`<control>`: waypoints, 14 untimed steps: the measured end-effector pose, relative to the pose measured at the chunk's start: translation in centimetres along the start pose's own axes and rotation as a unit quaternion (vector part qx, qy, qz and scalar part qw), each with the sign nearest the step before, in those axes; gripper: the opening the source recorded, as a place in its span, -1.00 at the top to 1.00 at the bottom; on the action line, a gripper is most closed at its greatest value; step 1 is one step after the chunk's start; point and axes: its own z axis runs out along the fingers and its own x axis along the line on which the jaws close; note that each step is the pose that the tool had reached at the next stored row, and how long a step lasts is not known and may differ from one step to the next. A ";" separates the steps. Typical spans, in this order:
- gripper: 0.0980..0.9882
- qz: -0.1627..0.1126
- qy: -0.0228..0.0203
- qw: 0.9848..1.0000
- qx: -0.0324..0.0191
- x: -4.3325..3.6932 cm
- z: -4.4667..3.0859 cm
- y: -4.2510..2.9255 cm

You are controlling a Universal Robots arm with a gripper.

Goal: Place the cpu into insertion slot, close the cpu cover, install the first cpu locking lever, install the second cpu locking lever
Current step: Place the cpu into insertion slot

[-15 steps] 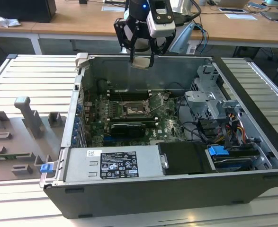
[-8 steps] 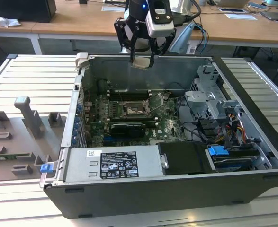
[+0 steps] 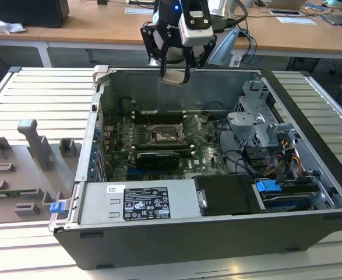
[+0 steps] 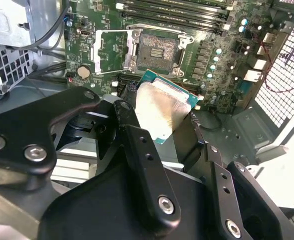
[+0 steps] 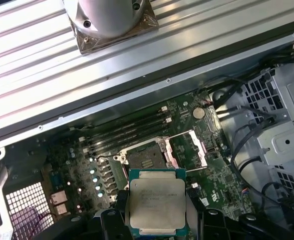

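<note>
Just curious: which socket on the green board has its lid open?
The small square dark socket, its shiny metal frame cover flipped aside; the long black slots have none.

Hand (image 3: 174, 74) holding cpu (image 3: 173, 77) hangs high over the open case (image 3: 159, 245), free air all round. Drop to the slot (image 3: 162, 135) is unblocked. Cover (image 3: 192, 125) stands tipped up just beside it, toward the exterior view's right. Memory slots (image 3: 159, 115) crowd its far side, black card (image 3: 157, 158) its near side. Drive cage (image 3: 258, 125) and cables (image 3: 238, 156) fill the right.
</note>
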 end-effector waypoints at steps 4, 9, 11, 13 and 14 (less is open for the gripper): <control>0.01 0.006 -0.001 1.000 0.000 0.00 0.00 0.00; 0.01 0.016 -0.001 1.000 0.000 0.00 0.00 0.00; 0.01 0.021 -0.002 1.000 0.000 0.00 0.00 0.00; 0.01 0.024 -0.002 1.000 -0.001 0.00 0.00 0.00; 0.01 0.025 -0.002 1.000 -0.001 0.00 0.00 0.00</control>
